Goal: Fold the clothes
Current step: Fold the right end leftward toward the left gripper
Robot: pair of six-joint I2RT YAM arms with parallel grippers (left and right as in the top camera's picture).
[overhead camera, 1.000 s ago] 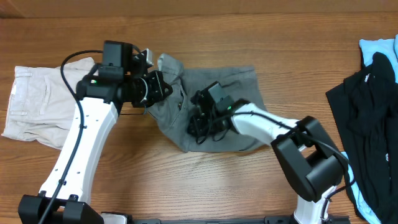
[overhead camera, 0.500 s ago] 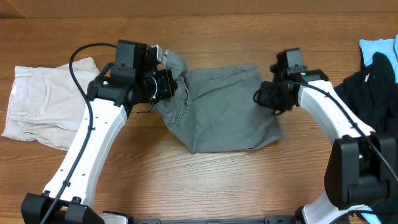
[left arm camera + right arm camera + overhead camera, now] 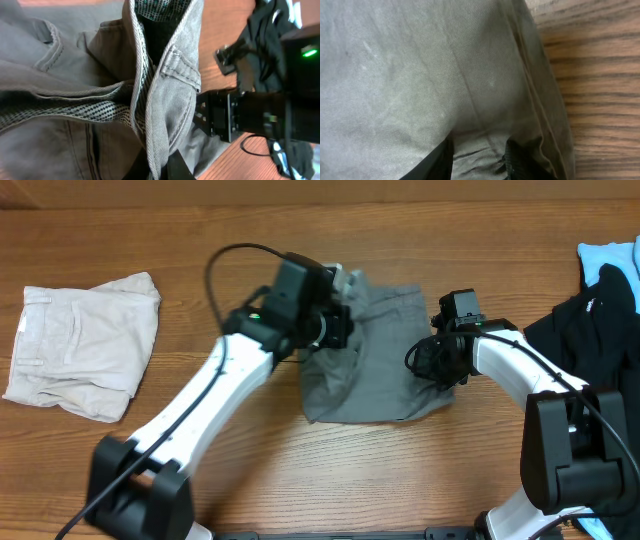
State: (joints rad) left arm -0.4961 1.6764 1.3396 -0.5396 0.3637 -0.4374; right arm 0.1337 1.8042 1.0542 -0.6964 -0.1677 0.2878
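Note:
The grey shorts (image 3: 385, 370) lie on the wooden table at centre, partly folded over on themselves. My left gripper (image 3: 338, 330) is shut on their waistband and holds it lifted over the garment's upper left. The left wrist view shows the waistband (image 3: 170, 90) with a belt loop and paler patterned lining, pinched between my left fingers (image 3: 160, 167). My right gripper (image 3: 437, 365) sits at the shorts' right edge. In the right wrist view its fingers (image 3: 480, 157) have a wrinkled fold of the grey cloth (image 3: 410, 65) between them.
Cream-white folded shorts (image 3: 85, 340) lie at the far left. A black garment (image 3: 590, 350) and a light-blue one (image 3: 605, 255) lie at the right edge. Bare wooden table (image 3: 600, 75) borders the shorts' right hem.
My left gripper carried the waistband to the right, over the shorts. My right gripper went from the shorts' middle to their right edge.

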